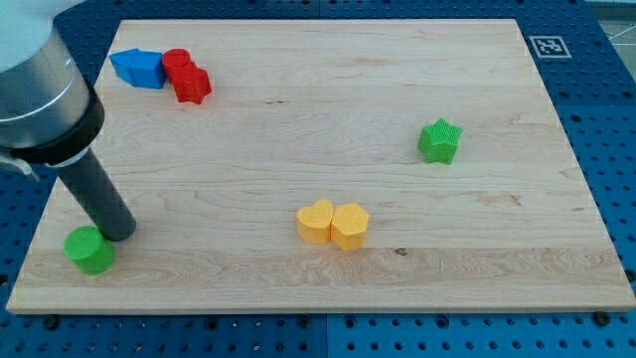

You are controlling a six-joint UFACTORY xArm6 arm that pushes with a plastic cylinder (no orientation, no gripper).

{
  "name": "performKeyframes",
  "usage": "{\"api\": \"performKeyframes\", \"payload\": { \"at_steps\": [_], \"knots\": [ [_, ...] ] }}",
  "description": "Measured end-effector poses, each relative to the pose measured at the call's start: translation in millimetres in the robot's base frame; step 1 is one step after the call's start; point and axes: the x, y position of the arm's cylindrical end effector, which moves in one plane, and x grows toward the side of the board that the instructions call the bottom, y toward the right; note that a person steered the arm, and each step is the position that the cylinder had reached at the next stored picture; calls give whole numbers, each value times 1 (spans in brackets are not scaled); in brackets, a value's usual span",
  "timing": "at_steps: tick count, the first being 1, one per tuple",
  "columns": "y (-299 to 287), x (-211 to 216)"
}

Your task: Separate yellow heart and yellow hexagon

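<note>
Well apart from my tip [121,235], yellow heart [316,221] touches yellow hexagon [350,225].

one view | high, angled down | whole board [298,119] | mid-range

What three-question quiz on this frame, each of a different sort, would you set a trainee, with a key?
1. True or false: the yellow heart and the yellow hexagon sit apart with a clear gap between them.
2. Multiple choice: my tip is closest to which block? A) green star B) green cylinder C) red block
3. Fill in: the blue block at the view's top left touches a ____ block.

Key:
1. False; they touch side by side, heart on the view's left.
2. B; the tip stands just beside it, toward the view's right.
3. red
</note>
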Motion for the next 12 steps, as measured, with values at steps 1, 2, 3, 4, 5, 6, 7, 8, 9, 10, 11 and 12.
{"api": "performKeyframes", "payload": {
  "at_steps": [1,2,3,4,5,6,7,8,9,10,11,12],
  "knots": [
    [9,-2],
    [95,-46],
    [187,-88],
    [264,-126],
    [264,-121],
    [248,-90],
    [230,-64],
    [228,-48],
    [228,-35],
    [228,-18],
    [228,-4],
    [230,-9]
  ]
}}
